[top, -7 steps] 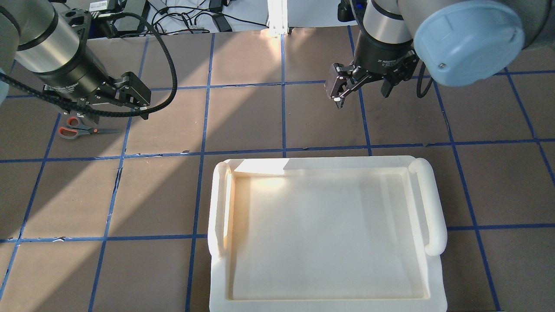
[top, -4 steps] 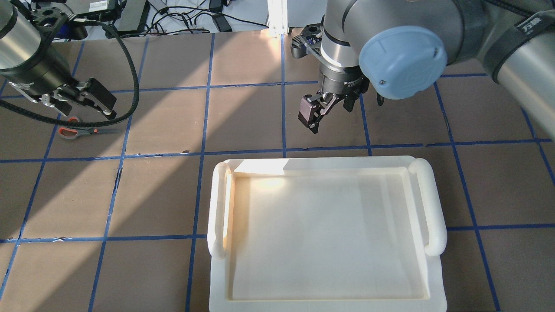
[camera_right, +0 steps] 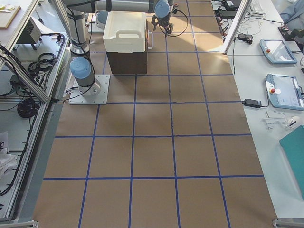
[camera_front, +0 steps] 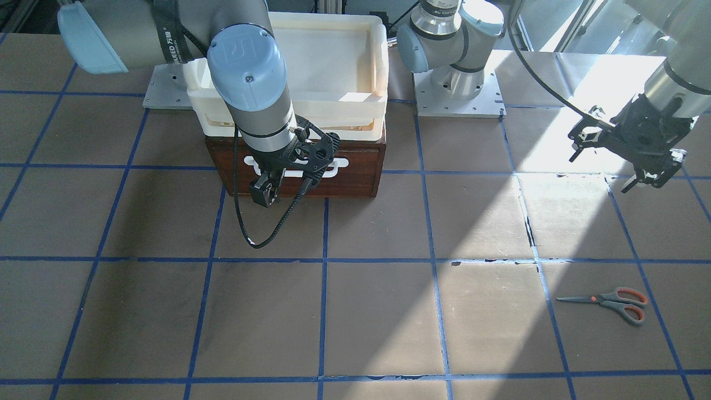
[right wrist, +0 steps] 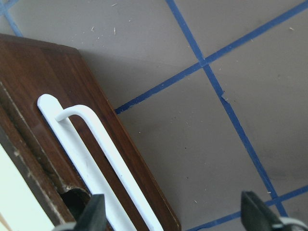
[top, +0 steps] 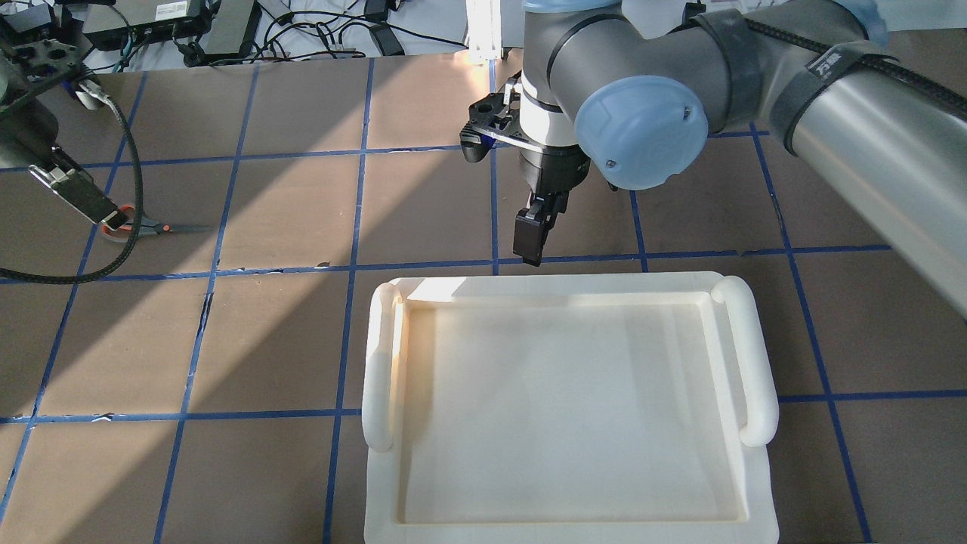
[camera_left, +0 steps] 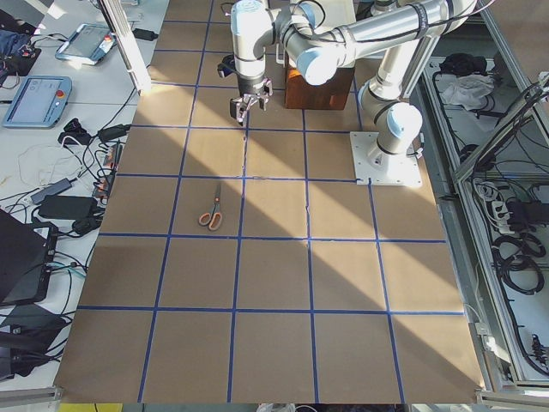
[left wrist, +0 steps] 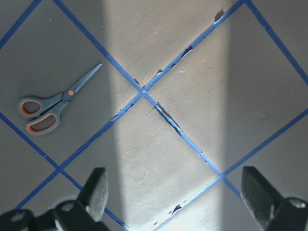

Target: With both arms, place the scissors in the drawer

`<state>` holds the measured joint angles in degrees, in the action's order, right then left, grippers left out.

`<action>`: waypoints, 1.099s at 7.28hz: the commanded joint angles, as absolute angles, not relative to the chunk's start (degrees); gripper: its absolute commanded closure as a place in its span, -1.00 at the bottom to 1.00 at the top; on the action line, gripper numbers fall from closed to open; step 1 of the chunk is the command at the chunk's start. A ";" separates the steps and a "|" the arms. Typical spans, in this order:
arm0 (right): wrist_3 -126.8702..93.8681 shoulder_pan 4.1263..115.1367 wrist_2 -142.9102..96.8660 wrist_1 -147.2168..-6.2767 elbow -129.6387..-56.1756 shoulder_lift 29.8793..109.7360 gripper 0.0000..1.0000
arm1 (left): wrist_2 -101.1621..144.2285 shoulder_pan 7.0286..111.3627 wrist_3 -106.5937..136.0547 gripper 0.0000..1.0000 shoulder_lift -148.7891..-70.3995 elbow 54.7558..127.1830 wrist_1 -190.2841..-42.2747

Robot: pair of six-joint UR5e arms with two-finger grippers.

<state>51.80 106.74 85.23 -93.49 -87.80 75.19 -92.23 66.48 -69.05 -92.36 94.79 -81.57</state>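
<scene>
Exterior front-facing shows the drawer [camera_front: 361, 176] the tray [top: 563, 282] hides overhead.

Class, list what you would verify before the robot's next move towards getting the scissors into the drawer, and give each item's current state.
1. Open drawer: not ok, shut.
2. Open right gripper: ok.
3. Grip on white handle: not ok, none yet.
4. Open left gripper: ok.
5. Left gripper centred over scissors: not ok, they lie off to one side.
6. Scissors flat, blades closed: ok.
</scene>
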 commanded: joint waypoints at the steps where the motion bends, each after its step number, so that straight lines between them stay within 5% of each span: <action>1: 65.41 106.96 84.99 -93.34 -87.89 74.45 -1.00 | -92.29 63.38 -83.52 -1.00 -97.19 94.83 -78.58; 8: 79.18 108.46 85.96 -93.96 -88.95 69.70 -1.00 | -91.32 59.50 -114.11 -1.00 -115.11 94.04 -57.52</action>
